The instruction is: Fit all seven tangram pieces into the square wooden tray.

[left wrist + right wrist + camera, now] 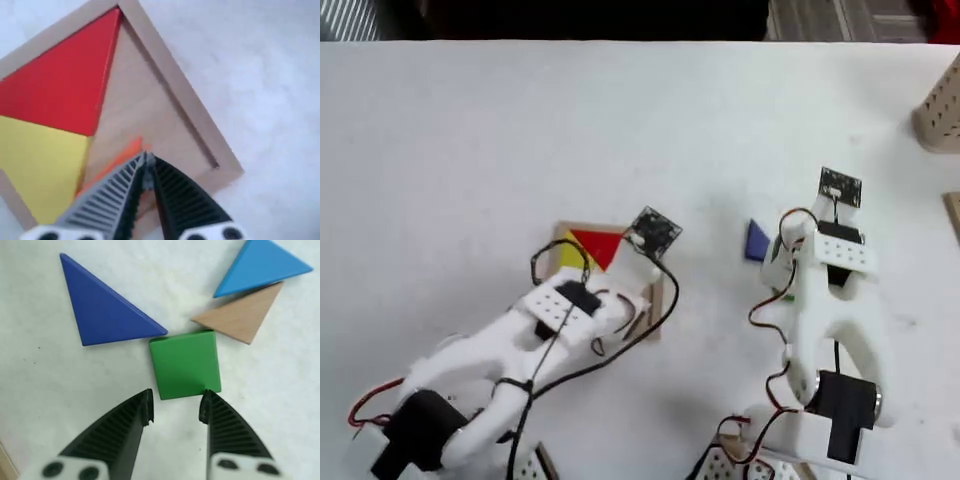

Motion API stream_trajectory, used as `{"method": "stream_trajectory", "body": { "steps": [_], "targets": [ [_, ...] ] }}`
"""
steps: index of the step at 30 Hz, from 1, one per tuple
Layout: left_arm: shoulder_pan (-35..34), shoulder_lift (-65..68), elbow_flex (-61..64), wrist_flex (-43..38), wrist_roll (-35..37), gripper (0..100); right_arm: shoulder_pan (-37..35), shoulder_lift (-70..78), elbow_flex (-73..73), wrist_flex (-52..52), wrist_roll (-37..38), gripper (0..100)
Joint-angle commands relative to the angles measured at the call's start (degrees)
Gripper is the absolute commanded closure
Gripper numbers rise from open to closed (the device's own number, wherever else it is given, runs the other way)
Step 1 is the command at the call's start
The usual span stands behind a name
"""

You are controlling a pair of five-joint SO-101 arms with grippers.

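Note:
The square wooden tray [192,112] holds a red triangle [65,80] in one corner and a yellow piece [40,160] flush against it. My left gripper [148,162] is low over the tray's bare floor, shut on a thin orange piece [122,155]. In the high view the left arm [565,305] covers most of the tray [658,300]. My right gripper [176,406] stands open just short of a green square [185,362] lying on the table. Around the square lie a dark blue triangle [105,310], a light blue triangle [260,265] and a plain wooden triangle [240,315].
A perforated wooden block [940,115] stands at the far right edge, with another wooden edge [953,215] below it. The right arm [825,290] hides most of the loose pieces; a blue corner [756,240] peeks out beside it. White table stretches behind both arms.

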Motion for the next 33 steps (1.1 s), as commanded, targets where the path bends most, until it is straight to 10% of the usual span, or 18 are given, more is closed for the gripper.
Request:
{"method": "stream_trajectory", "body": {
  "steps": [1, 15, 22, 33],
  "targets": [
    [-1.98, -5.93, -1.23, 3.69, -0.88, 98, -0.4, -0.22, -1.93, -0.48, 0.53, 84.4],
    [3.3, -11.3, -1.23, 5.54, -12.92, 98, -0.48, -0.22, -1.93, -0.57, 0.53, 84.4],
    [2.68, -6.55, -1.67, -10.2, 7.56, 98, -0.22, -0.22, -1.93, -0.57, 0.53, 84.4],
    [1.1, 11.38, -9.05, -10.64, 8.35, 98, -0.13, -0.22, -1.93, -0.57, 0.53, 84.4]
  ]
}}
